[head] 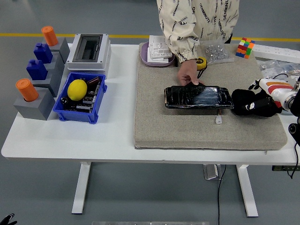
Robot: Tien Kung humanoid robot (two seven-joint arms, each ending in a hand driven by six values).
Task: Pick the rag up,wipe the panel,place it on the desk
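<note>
A person's hand point(188, 75) steadies the black panel point(198, 97) while the right robot hand point(255, 104) is open at a black rag point(243, 99) beside it.

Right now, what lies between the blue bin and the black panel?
In the head view, only bare white table and bare beige mat lie between the blue bin and the panel.

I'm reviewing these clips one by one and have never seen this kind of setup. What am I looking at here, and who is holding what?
This single picture comes from a camera on the robot's head, looking down over a white table. The robot's right hand enters from the right, fingers open at a black rag beside a glossy black panel. The panel lies on a beige mat. A person stands at the far side, one hand steadying the panel's far edge. The robot's left hand is barely visible at the bottom left corner. On the left sit a blue bin holding a lemon, grey blocks with orange and blue pegs, and a grey box.
</note>
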